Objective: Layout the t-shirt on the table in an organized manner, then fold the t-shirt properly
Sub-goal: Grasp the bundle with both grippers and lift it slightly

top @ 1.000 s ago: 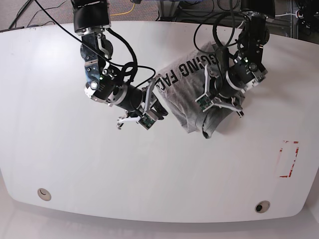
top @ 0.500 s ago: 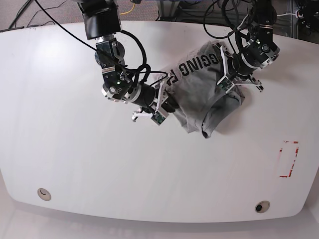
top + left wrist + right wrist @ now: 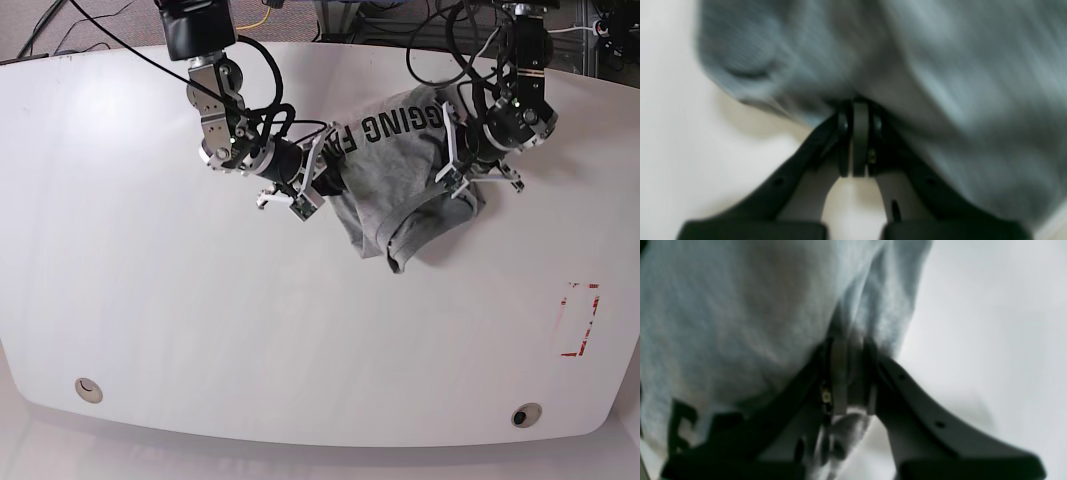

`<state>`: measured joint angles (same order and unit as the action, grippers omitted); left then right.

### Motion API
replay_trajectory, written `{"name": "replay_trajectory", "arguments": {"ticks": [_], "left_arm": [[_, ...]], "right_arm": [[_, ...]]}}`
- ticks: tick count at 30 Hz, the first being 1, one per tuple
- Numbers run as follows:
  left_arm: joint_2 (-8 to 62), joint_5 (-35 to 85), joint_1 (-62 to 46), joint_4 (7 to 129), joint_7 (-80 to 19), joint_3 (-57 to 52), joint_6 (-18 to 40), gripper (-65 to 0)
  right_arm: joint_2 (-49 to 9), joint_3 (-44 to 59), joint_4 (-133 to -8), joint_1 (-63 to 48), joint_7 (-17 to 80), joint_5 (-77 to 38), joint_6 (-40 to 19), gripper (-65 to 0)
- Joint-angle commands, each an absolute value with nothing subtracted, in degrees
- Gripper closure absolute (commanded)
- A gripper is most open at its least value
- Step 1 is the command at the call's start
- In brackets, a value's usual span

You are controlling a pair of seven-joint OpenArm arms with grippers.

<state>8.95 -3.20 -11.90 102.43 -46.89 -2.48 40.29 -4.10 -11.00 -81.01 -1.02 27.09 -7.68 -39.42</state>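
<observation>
Both arms moved up-table since before, shirt (image 3: 400, 170) dragged along | count: one shirt, two grippers, one table (image 3: 150, 300) | left gripper (image 3: 857, 116) pinched tight on shirt fabric | right gripper (image 3: 850, 350) narrow, clamped on shirt fold | shirt bunched at table's upper middle, between grippers

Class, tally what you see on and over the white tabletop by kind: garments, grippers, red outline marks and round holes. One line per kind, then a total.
Garments: 1, the t-shirt
Grippers: 2, the left gripper and the right gripper
Red outline marks: 1, the red mark
Round holes in the table: 2, one hole and another hole
Total: 6
</observation>
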Motion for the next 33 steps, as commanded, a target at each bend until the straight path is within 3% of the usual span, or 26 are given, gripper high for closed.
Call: {"name": "replay_trajectory", "arguments": {"ticks": [1, 16, 33], "left_arm": [[9.1, -2.77, -8.48, 99.82, -45.85, -1.54, 40.0, 0.0], [7.34, -2.42, 5.05, 88.13, -45.32, 5.49, 40.0, 0.0], [9.8, -2.77, 3.47, 105.54, -46.81, 5.23, 40.0, 0.0]], "right_arm": [[-5.05, -11.12, -84.44, -2.33, 27.21, -7.96, -40.0, -7.5], [-4.88, -8.92, -96.84, -10.68, 31.34, -7.96, -40.0, -7.5], [-8.84, -8.75, -105.01, -7.6, 31.6, -7.69, -40.0, -7.5]]}}
